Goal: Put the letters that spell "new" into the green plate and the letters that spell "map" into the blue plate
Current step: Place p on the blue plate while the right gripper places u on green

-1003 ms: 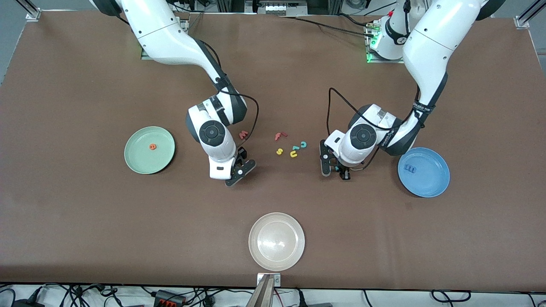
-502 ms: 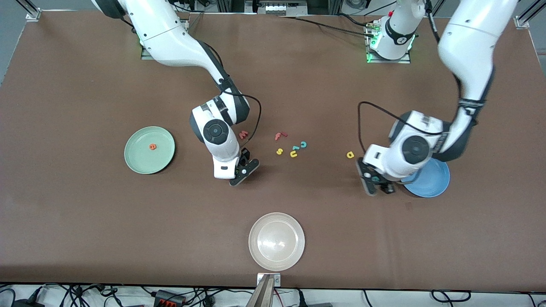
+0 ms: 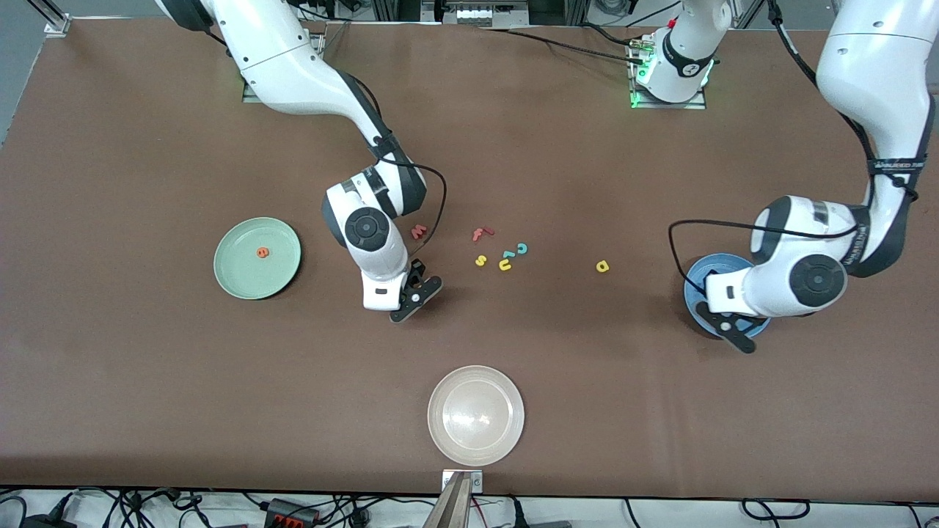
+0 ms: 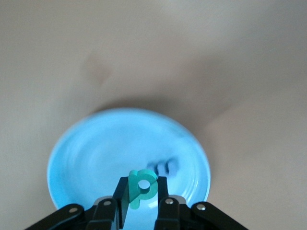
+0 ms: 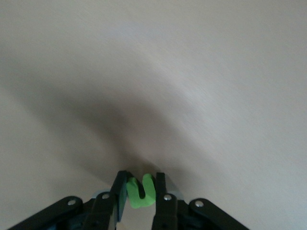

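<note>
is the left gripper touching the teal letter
Touching: the left wrist view shows the left gripper shut on the teal letter over the blue plate.

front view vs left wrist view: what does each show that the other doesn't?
Only the front view: the right gripper low over bare table, the green plate holding the orange "e", the whitish plate, the red-pink "w", the yellow round-bowled letter, and the leftover letter cluster.
Only the left wrist view: the teal stemmed letter clamped between the fingers, and the blue "m" in the plate.
Both: the left gripper over the blue plate.
</note>
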You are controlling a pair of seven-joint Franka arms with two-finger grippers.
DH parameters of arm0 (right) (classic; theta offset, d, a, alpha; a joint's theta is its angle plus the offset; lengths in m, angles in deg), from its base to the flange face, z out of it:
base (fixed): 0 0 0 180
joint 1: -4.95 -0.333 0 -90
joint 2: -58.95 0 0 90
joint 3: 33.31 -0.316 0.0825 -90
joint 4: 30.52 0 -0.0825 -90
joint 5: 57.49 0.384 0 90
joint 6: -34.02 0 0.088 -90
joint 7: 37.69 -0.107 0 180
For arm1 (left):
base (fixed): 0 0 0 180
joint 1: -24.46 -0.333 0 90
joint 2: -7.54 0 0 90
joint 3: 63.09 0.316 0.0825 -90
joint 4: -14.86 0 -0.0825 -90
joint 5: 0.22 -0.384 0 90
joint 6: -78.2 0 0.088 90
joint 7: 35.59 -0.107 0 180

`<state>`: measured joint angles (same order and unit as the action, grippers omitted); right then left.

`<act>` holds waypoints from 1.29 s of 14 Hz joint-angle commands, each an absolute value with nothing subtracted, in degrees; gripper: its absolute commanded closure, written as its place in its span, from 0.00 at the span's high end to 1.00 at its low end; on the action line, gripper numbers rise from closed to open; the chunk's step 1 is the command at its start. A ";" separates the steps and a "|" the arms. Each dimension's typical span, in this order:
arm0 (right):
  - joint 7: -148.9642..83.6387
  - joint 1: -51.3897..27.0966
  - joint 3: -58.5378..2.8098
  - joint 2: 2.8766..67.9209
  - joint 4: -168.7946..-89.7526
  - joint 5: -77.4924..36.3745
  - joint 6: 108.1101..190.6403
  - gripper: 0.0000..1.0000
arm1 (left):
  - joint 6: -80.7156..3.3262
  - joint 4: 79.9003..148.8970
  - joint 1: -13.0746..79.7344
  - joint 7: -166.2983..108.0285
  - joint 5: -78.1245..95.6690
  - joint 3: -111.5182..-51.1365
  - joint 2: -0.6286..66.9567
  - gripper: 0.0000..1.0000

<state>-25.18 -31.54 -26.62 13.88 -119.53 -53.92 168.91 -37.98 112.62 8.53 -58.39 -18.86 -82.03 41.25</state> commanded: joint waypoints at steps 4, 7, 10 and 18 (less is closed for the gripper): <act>-26.27 -23.19 -23.38 24.57 -125.06 -53.27 153.30 0.00 | -39.12 120.85 4.68 -41.48 -19.47 -82.78 39.62 0.30; -26.27 -19.23 -23.12 30.28 -134.29 -53.27 152.85 0.00 | -39.92 121.47 3.45 -41.30 -19.38 -83.04 39.62 1.00; -26.44 -16.06 -22.86 33.45 -140.97 -53.19 153.02 0.00 | -37.82 120.69 3.54 -38.59 -19.20 -84.96 38.83 1.00; -30.14 -15.88 -22.85 34.08 -150.83 -53.27 162.05 0.01 | -34.21 119.80 3.89 -8.30 -19.20 -99.28 38.04 1.00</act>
<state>-29.28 -16.14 -22.42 33.75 -147.81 -53.79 157.99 -35.25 119.66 4.23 -15.15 -18.86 -96.29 38.28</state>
